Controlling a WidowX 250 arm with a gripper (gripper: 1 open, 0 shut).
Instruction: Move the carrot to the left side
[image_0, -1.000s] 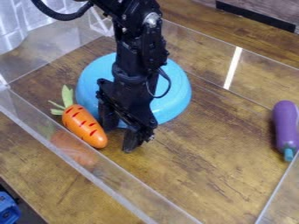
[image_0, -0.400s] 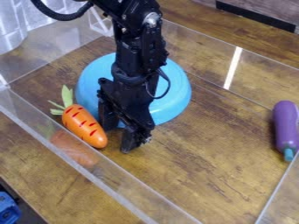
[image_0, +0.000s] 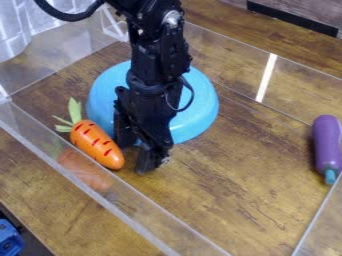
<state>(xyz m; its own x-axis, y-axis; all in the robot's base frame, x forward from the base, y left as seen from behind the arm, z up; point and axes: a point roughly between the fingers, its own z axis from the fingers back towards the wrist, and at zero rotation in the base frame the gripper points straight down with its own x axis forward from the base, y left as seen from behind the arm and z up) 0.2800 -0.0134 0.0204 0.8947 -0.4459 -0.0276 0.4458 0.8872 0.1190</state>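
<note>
Camera view: glossy orange toy carrot with dark red stripe marks and a green leafy top (image_0: 95, 143) lies on the brown wood-grain counter (image_0: 221, 190), at the left of the frame. Leafy end points to the upper left, the blunt orange end to the lower right, toward the gripper. Black robot gripper (image_0: 144, 158) comes down from the top of the frame, in front of the round blue dish (image_0: 198, 105), and hides the dish's middle. Its dark fingers sit low, just beside the carrot's lower right end; can't tell if they touch it. Can't tell open or closed either: the fingers are dark, small and overlap one another from this angle. Thick black cable loops off the arm at the upper left. Carrot's upper part is near the left edge of the dish; contact unclear. Clear transparent side wall (image_0: 100, 185) runs diagonally from the left edge down to the bottom, along the near side of the carrot. Purple eggplant toy with a blue-green tip (image_0: 327, 145) lies at the far right, well apart from the gripper and carrot, tip toward the bottom. Bright blue object (image_0: 10, 238) shows in the lower left corner, outside the wall, cut off by the frame edge.
</note>
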